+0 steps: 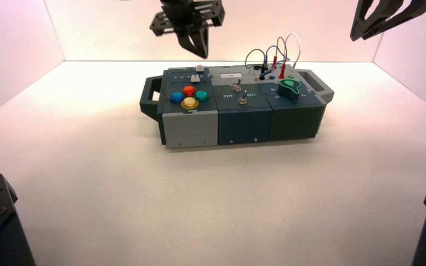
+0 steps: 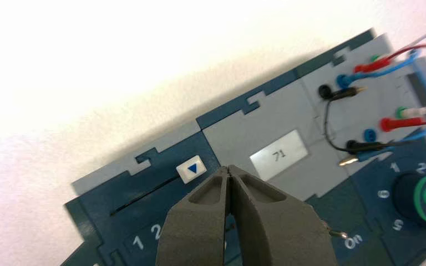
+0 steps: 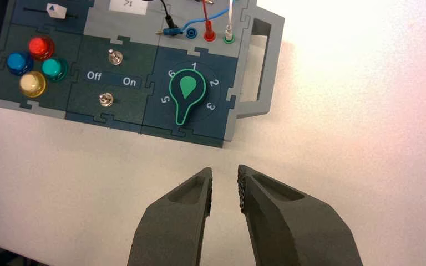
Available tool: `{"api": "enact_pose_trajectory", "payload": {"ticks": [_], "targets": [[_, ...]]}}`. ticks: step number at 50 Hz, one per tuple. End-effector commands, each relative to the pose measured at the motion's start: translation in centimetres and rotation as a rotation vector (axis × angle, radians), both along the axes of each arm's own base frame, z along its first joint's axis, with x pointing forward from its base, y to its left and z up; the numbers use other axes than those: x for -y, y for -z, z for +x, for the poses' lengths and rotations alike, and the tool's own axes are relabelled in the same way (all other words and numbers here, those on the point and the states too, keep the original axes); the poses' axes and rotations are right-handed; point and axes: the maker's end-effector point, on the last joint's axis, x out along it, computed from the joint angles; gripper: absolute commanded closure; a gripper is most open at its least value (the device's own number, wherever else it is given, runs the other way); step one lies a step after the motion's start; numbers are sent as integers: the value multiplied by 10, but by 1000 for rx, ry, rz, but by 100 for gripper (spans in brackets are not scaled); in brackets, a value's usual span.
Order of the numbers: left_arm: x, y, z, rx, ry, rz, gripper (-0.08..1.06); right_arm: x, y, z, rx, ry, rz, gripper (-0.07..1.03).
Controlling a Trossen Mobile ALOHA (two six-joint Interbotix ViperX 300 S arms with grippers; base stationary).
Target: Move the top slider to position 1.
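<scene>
The top slider's whitish cap [image 2: 192, 168], marked with a blue triangle, sits at the end of its dark slit track [image 2: 144, 197] nearest the small display. The printed digit 1 [image 2: 137, 242] lies near the track's opposite end, beside digit 2. My left gripper [image 2: 230, 169] is shut and empty, its tips hovering right beside the cap on the display side, apart from it. In the high view the left gripper [image 1: 202, 51] hangs just above the cap [image 1: 199, 68] at the box's back left. My right gripper [image 3: 224, 185] is open and empty, parked high at the right [image 1: 361, 32].
The box [image 1: 244, 124] also bears coloured push buttons [image 1: 188, 96], two metal toggle switches [image 1: 243, 98], a green knob [image 1: 289, 87] and plugged wires [image 1: 272, 58]. A duller grey slider cap [image 1: 195, 78] sits just in front of the top one. Handles stick out at both ends.
</scene>
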Motion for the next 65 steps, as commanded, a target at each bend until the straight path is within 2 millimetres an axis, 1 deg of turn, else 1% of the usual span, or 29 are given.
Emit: {"api": "enact_pose_trajectory", "payload": {"ticks": [1, 9, 21, 31, 65], "targets": [[13, -14, 11, 26, 19, -19, 101, -3, -13, 6, 37, 1, 16, 69], [17, -5, 15, 7, 9, -21, 101, -3, -13, 6, 34, 0, 13, 69], [18, -1, 23, -3, -7, -27, 101, -3, -15, 7, 39, 2, 15, 69], [8, 9, 25, -34, -37, -19, 101, -2, -17, 9, 46, 2, 10, 68], [-23, 16, 21, -74, -92, -5, 101, -2, -13, 13, 32, -4, -2, 68]]}}
